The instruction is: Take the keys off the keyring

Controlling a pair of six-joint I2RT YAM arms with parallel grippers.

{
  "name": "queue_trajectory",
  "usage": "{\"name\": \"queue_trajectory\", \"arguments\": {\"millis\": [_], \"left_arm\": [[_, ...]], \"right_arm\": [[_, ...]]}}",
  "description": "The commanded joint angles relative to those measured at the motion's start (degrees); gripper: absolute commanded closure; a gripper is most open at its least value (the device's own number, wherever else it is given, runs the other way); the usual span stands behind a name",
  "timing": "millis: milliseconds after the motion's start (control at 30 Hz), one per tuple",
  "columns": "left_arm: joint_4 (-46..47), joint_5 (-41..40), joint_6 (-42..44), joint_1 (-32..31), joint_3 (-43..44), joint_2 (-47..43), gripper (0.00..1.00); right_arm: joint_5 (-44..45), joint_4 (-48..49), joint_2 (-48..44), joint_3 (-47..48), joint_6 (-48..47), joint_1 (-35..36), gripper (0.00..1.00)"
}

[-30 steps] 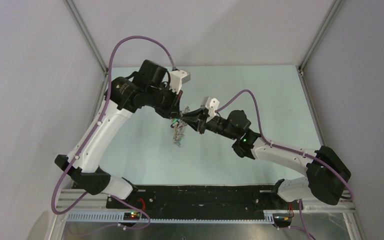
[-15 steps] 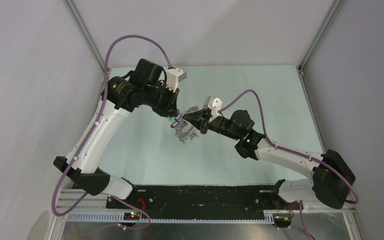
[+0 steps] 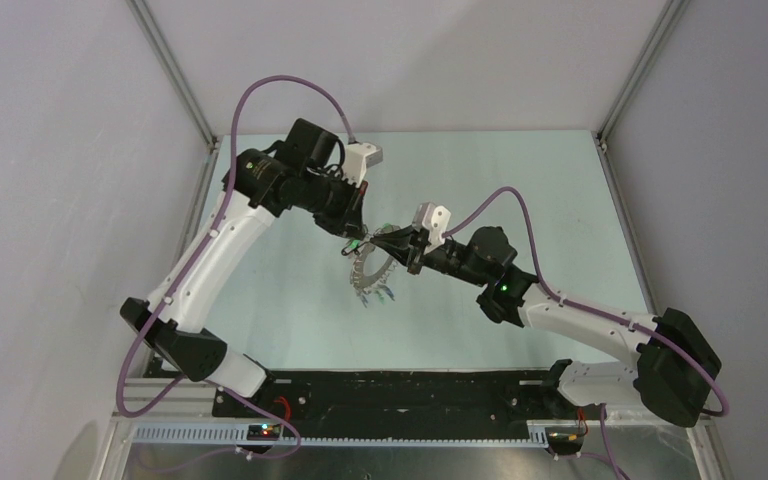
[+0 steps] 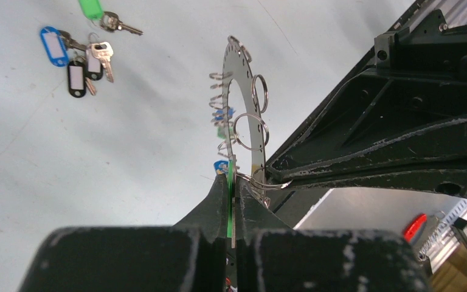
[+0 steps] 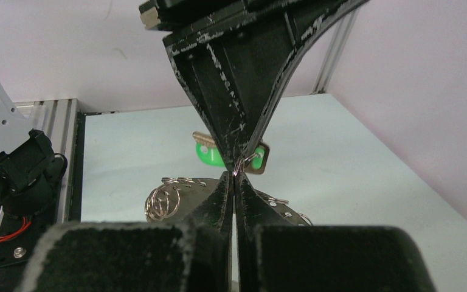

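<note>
Left wrist view: the left gripper (image 4: 233, 185) was clamped shut on a green key tag beside the keyring (image 4: 236, 91), a flat perforated disc held off the table (image 4: 127, 140) and seen edge-on, its face running straight away from the fingertips. Tip to tip with it, the right gripper (image 4: 270, 177) was also closed, apparently pinching one small wire loop (image 4: 256, 181) threaded through the disc just beside the left fingers. The right wrist camera showed a green-tagged key (image 5: 207, 154) just behind that pinch.

The loop lay between the two grippers, nearer the right one, so working the key free looked to depend on the left arm drawing the tag away while the right held the loop steady.

One keyring was in play. About eight wire loops could be made out along its rim, two of them large and facing the camera, and roughly three coloured tags dangled among them; an exact count was not possible. On the table, well apart from the disc, lay the loose keys (image 4: 76, 78): four tagged, one green, one blue and two black.
</note>
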Motion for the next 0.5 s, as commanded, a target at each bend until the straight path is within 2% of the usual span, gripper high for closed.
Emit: {"name": "queue_trajectory", "arguments": {"millis": [0,267,467], "left_arm": [[1.6,2.0,1.0,-0.3,-1.0,0.5,1.00],[2.0,5.2,1.3,-0.4,-1.8,-0.4,1.00],[2.4,7.7,1.3,-0.4,-1.7,-0.9,1.00]], "right_arm": [[-0.9,8.0,-1.9,0.5,-1.9,0.6,1.00],[1.5,12.8,-1.7,-1.6,-2.2,0.7,1.00],[2.9,22.2,-0.2,-5.0,3.0,0.0,1.00]]}}
